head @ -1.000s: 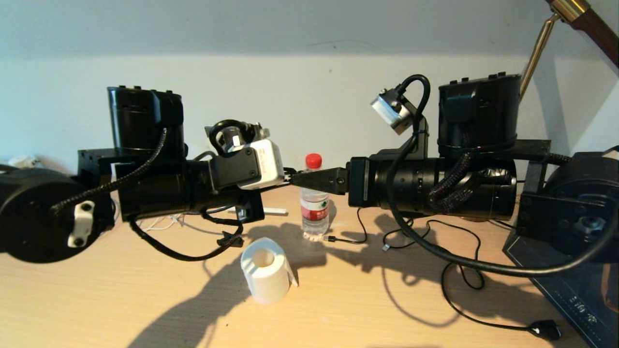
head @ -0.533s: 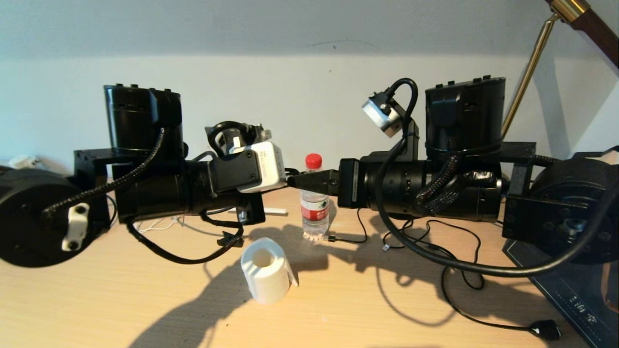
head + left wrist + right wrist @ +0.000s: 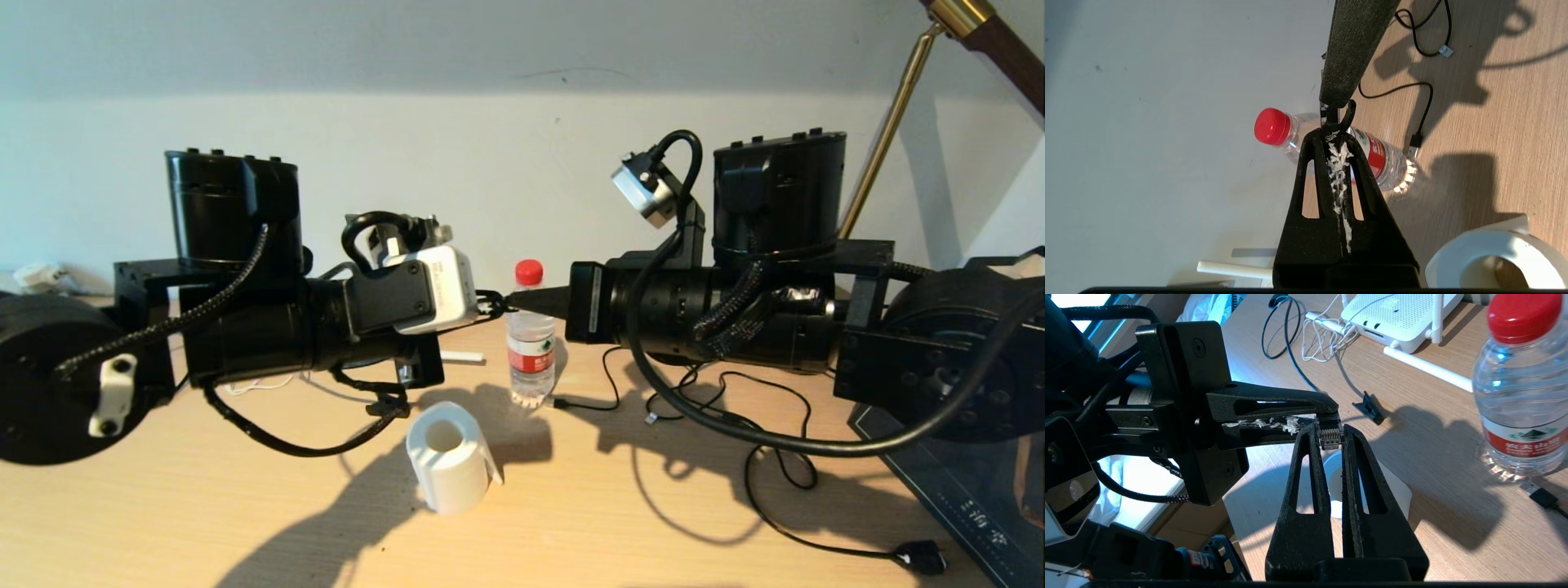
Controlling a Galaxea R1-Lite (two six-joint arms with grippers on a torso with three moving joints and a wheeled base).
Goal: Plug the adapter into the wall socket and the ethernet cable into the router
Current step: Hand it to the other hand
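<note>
The right claw [image 3: 1330, 435] and left claw [image 3: 1327, 412] meet tip to tip above the table [image 3: 620, 523], both clenched on the clear clip connector of the ethernet cable [image 3: 1329, 437], which sits pinched between the right claw's fingertips and under the left claw's tip. Just behind them stands a water bottle [image 3: 531, 339] with a red cap, and a white toilet paper roll [image 3: 447, 467] lies below. The router [image 3: 1396, 316] rests farther off on the table beside tangled white cord [image 3: 1323, 339].
</note>
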